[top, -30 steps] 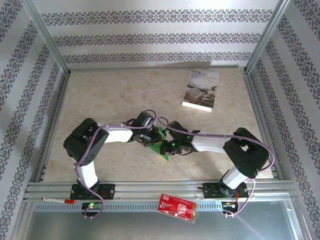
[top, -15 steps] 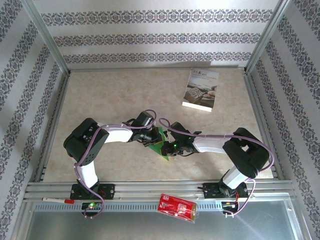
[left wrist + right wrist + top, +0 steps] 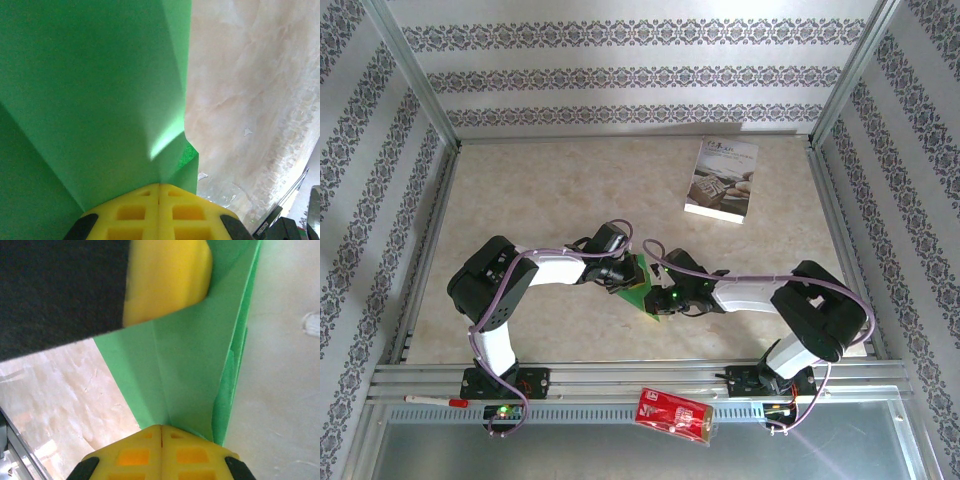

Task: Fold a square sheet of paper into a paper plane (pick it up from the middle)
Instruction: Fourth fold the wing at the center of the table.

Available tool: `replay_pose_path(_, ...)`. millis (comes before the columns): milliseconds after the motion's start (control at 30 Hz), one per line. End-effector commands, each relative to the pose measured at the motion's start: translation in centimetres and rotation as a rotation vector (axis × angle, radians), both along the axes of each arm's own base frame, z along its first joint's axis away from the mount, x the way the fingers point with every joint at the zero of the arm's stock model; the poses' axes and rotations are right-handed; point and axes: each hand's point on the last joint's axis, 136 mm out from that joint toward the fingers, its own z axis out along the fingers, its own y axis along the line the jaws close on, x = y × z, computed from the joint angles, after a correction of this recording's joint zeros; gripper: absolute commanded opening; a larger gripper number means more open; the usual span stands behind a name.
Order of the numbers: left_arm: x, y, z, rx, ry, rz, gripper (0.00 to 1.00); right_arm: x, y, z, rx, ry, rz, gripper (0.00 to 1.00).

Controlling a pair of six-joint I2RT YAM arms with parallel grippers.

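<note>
The sheet of paper point(image 3: 640, 287) is bright green and folded, with creases and layered edges, lying on the tabletop between the two arms. My left gripper point(image 3: 625, 274) is shut on its upper left part. In the left wrist view the yellow fingertips point(image 3: 135, 212) meet at the paper point(image 3: 90, 100). My right gripper point(image 3: 656, 297) is shut and pressing on its lower right part. The right wrist view has that gripper's shut tips pressing on the paper point(image 3: 195, 365) at a crease. The left gripper's yellow finger point(image 3: 167, 280) rests on the same paper further along.
A white printed booklet point(image 3: 722, 180) lies at the back right of the beige table point(image 3: 540, 190). A red packet point(image 3: 674, 415) and a red-capped pen point(image 3: 435, 400) lie on the metal rail in front of the arm bases. Patterned walls and frame posts surround the table.
The right arm has shifted slightly, its wrist drifting a little toward the near right while its shut tips press on the paper. The left arm has stayed put.
</note>
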Motion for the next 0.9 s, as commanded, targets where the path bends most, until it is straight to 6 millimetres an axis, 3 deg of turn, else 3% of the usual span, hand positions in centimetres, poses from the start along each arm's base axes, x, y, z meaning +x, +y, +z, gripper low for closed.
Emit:
replay_pose_path(0,-1.8,3.6,-5.1,0.201,0.085,0.035,0.0,-5.1,-4.2,-3.9,-0.172,0.194,-0.001,0.01)
replay_pose_path(633,-1.9,3.7,-5.5,0.211,0.089,0.029,0.0,-6.3,-4.7,-3.2,-0.049,0.271,-0.119,0.01)
replay_pose_path(867,-1.9,3.7,-5.5,0.21,0.087,0.029,0.0,-7.2,-6.0,-3.6,-0.056,0.291,-0.149,0.01)
